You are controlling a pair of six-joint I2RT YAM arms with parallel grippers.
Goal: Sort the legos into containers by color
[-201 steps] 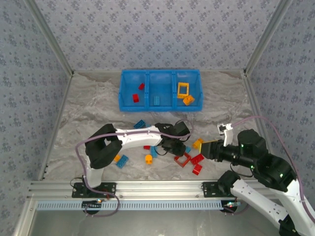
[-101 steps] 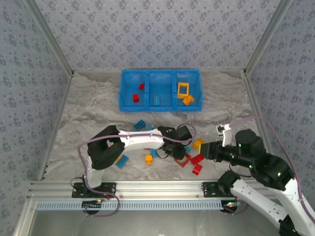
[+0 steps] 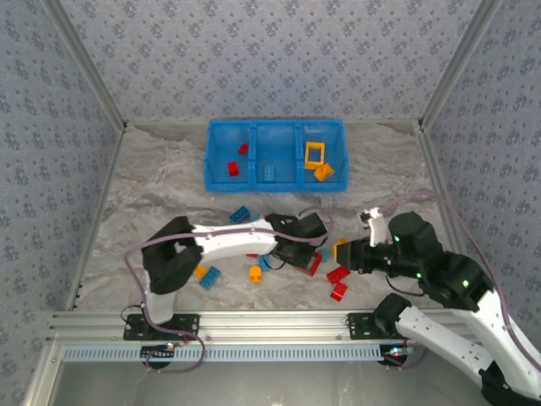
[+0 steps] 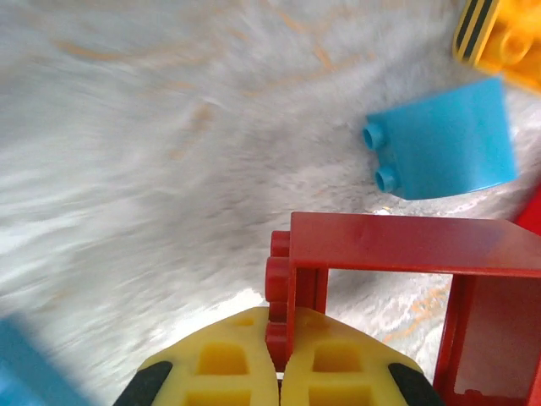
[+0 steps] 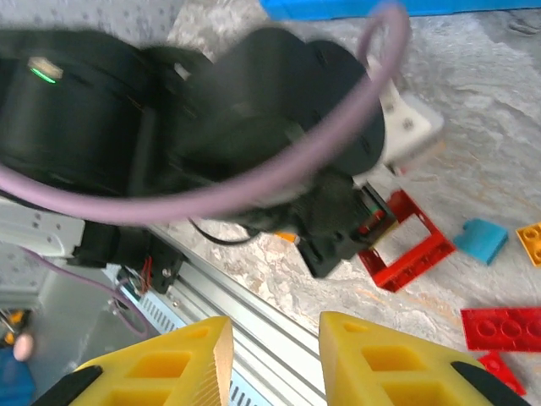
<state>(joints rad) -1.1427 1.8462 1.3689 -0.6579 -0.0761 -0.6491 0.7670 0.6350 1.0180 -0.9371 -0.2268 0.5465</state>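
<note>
My left gripper (image 3: 304, 254) is shut on one side bar of the red hollow frame (image 4: 397, 245), which sticks out ahead of the yellow fingertips (image 4: 330, 364). The frame (image 3: 314, 264) sits tilted among the loose legos in the top view. My right gripper (image 3: 347, 252) is open just right of that pile, with nothing between its fingers (image 5: 380, 364); from there I see the red frame (image 5: 406, 245) under the left wrist. The blue tray (image 3: 254, 185) holds two red bricks on the left, a blue one in the middle, and the yellow frame (image 3: 314, 153) with an orange brick on the right.
Loose bricks lie around the grippers: light blue ones (image 3: 240, 215) (image 3: 210, 277), an orange one (image 3: 255, 273), red ones (image 3: 339, 273) (image 3: 338, 291). A light blue brick (image 4: 448, 139) lies just beyond the held frame. The aluminium rail (image 3: 270, 326) runs along the near edge.
The left gripper has closed on the red frame and tipped it up off the table. The right arm has swung left, closer to the pile.
</note>
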